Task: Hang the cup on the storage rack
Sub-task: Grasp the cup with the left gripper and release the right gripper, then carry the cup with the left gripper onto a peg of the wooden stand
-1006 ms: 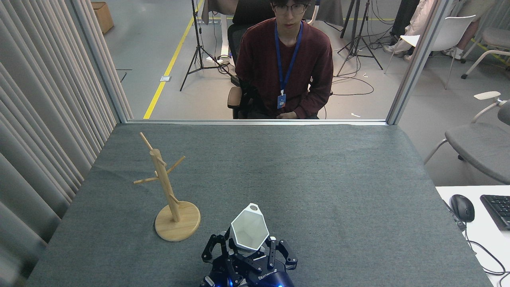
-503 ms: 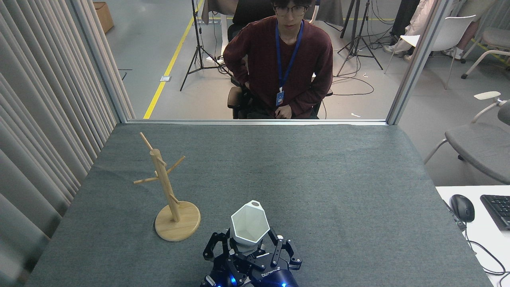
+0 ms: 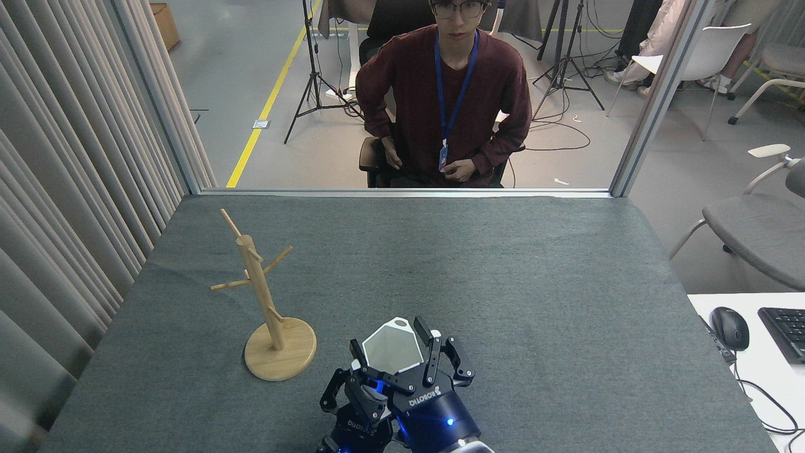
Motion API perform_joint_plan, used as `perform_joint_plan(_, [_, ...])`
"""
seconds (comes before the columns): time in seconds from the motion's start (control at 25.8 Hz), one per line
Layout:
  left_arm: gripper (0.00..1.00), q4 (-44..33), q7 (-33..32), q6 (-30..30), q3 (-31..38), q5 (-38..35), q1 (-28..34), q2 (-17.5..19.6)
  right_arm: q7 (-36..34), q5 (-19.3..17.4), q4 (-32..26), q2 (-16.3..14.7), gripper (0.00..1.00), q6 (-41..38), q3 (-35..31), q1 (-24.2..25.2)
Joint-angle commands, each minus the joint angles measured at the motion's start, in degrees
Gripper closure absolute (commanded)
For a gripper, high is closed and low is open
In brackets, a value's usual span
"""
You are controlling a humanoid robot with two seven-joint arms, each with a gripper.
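Note:
The white hexagonal cup is held low at the near middle of the table, its opening facing up toward me and the small hole at its far rim. My right gripper comes in from the bottom edge and has its fingers wide open on either side of the cup. My left gripper sits just below and left of it, largely covered by the right one, so its jaws cannot be read. The wooden storage rack stands upright to the left of the cup, its pegs bare.
The grey table stretches ahead and to the right. A curtain runs along the left side. A person sits beyond the far edge. A white desk with a mouse and keyboard is at the right.
My right gripper has come up and forward, and its fingers are now wide open around the cup's sides near the rim. The cup shifted slightly. The person leaned and moved their arms.

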Motion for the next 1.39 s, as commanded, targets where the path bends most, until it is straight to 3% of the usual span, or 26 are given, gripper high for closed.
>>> perform_joint_plan(0.0, [0.52,0.0,0.0,0.5,0.0,0.0,0.2,0.1,-3.7,-0.8,0.9,1.1,0.02,3.6,-5.5,-7.0])
perform_joint_plan(0.12, [0.52,0.0,0.0,0.5,0.0,0.1,0.3,0.1,-3.7,-4.8,4.7,1.4,0.02,8.0,-13.8,-13.7])
perform_joint_plan(0.19, [0.52,0.0,0.0,0.6,0.3,0.1,0.3,0.1,-3.7,-5.4,8.3,-0.4,0.02,9.3,-17.1,-14.9])
perform_joint_plan(0.23, [0.52,0.0,0.0,0.8,0.4,0.2,0.3,0.1,-3.8,-4.9,9.3,-2.5,0.02,9.2,-17.8,-14.7])
perform_joint_plan(0.27, [0.52,-0.1,0.0,1.6,0.6,0.3,0.3,0.1,-3.8,-3.9,10.2,-6.8,0.02,8.9,-17.7,-13.4])
perform_joint_plan(0.35, [0.52,-0.5,0.0,2.7,0.9,0.4,0.3,0.4,-4.5,-3.3,10.6,-13.4,0.02,7.2,-16.6,-6.7])
perform_joint_plan(0.39, [0.52,-0.7,0.0,3.0,1.8,0.4,0.4,0.7,-5.1,-3.3,10.5,-14.7,0.02,5.6,-16.4,-3.2])
perform_joint_plan(0.58, [0.52,-4.3,-0.2,2.8,8.4,0.6,0.5,1.0,-9.4,-2.8,10.6,-15.4,0.02,1.1,-16.7,4.0])
perform_joint_plan(0.89, [0.52,-14.3,-0.4,2.0,14.4,1.1,6.7,5.3,-19.7,-2.9,11.2,-17.0,0.02,0.7,-19.1,4.3])
perform_joint_plan(1.12, [0.52,-20.1,-0.2,1.2,20.6,1.8,10.5,6.8,-20.0,-3.0,13.1,-17.0,0.02,1.0,-19.3,4.3])
perform_joint_plan(1.35, [0.56,-19.0,-0.1,4.8,25.8,0.5,8.4,6.9,-20.3,-3.1,17.7,-16.3,0.02,1.2,-20.0,4.2])
